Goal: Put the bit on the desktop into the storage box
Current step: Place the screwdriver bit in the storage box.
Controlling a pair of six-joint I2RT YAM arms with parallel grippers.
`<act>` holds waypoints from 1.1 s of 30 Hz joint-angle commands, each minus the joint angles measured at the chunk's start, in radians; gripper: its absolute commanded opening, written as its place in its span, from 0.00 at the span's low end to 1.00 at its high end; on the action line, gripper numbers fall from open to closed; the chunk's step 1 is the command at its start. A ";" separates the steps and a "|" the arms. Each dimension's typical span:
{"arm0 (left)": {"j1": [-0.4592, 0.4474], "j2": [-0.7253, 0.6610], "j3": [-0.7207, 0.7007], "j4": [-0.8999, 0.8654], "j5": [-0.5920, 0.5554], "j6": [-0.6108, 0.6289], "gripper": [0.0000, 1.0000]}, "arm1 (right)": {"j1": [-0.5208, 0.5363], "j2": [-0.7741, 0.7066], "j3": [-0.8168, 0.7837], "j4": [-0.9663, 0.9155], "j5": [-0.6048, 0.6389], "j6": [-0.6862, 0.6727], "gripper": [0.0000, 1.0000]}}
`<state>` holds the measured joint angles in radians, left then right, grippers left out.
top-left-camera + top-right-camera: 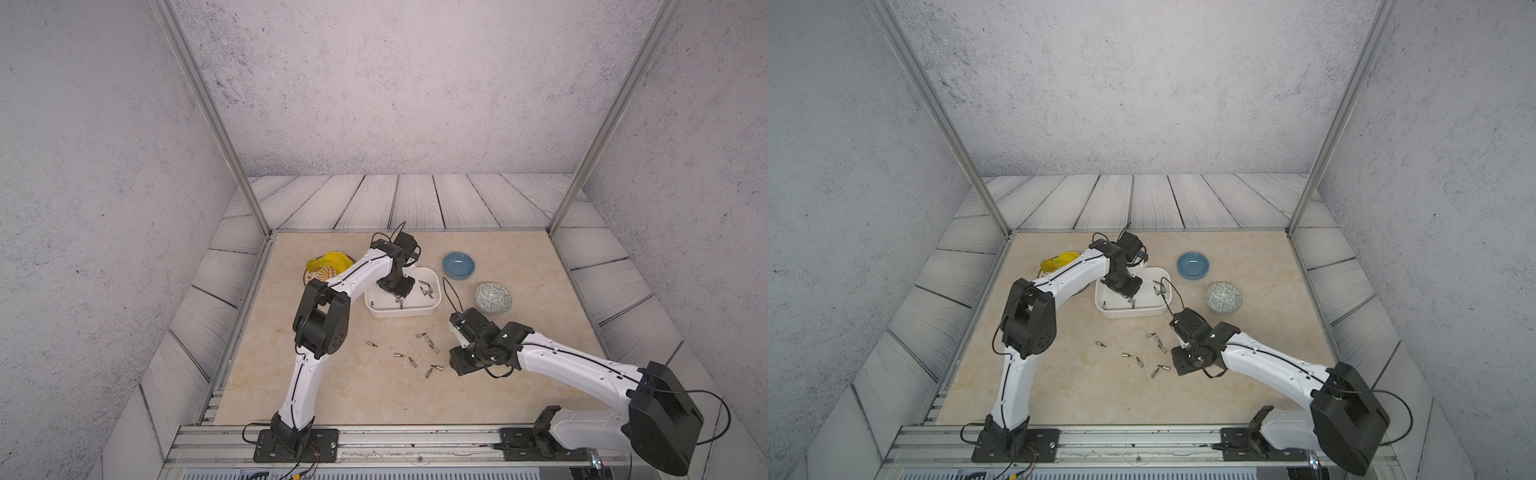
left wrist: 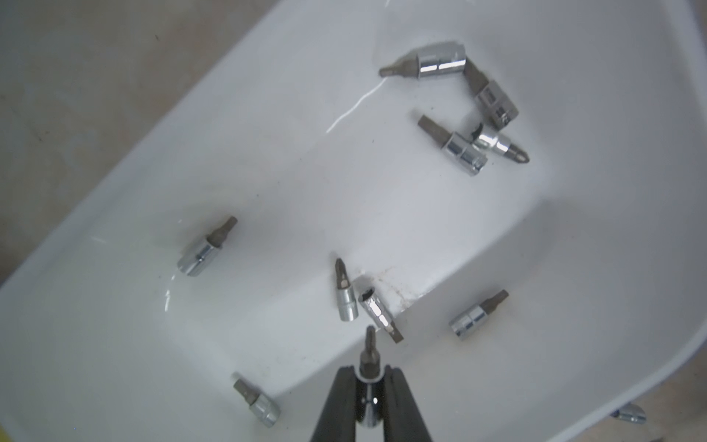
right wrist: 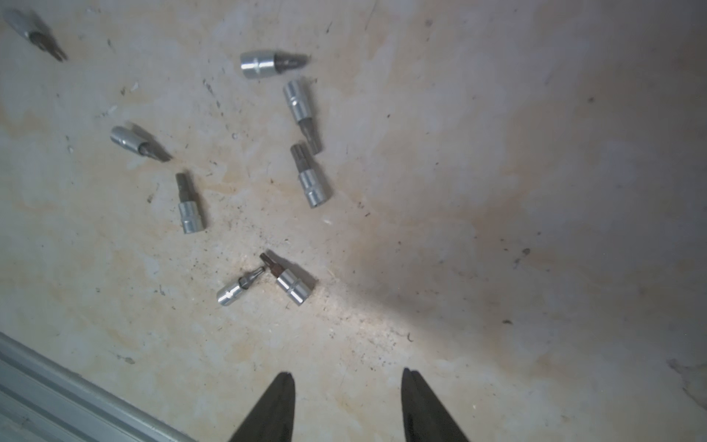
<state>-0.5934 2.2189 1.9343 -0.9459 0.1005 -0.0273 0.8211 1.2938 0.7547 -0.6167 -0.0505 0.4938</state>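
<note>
blue bowl [image 1: 458, 266], patterned bowl [image 1: 493, 298], bananas [image 1: 331, 261] on plate [image 1: 321, 276]

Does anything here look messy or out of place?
Yes: several metal bits lie scattered loose on the desktop, pointing every way, while others already sit in the white box. Nothing looks broken.

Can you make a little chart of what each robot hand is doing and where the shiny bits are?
left gripper: shut on a bit, over the storage box
right gripper: open, empty, above the desktop
loose bits: eight lying on the desktop
bits inside: several lying in the storage box
nearby: blue bowl, patterned bowl, bananas
</note>
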 commanded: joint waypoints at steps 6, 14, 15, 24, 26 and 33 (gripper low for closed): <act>0.028 0.098 0.078 -0.033 0.053 -0.029 0.03 | 0.094 0.125 0.018 0.053 0.045 -0.014 0.52; 0.044 0.128 0.081 -0.010 0.088 -0.040 0.05 | 0.121 0.201 0.029 0.106 0.097 0.000 0.52; 0.044 0.134 0.082 -0.009 0.093 -0.039 0.05 | 0.121 0.208 0.033 0.108 0.102 -0.002 0.52; 0.047 0.171 0.080 -0.004 0.110 -0.042 0.06 | 0.121 0.297 0.085 0.105 0.129 -0.041 0.52; 0.050 0.177 0.079 -0.003 0.113 -0.042 0.09 | 0.120 0.304 0.093 0.106 0.130 -0.045 0.51; 0.052 0.132 0.051 0.026 0.117 -0.046 0.45 | 0.122 0.354 0.122 0.099 0.102 -0.061 0.48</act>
<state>-0.5499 2.3619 2.0090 -0.9276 0.2161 -0.0708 0.9379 1.6154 0.8661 -0.5156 0.0601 0.4484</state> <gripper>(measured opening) 0.412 0.485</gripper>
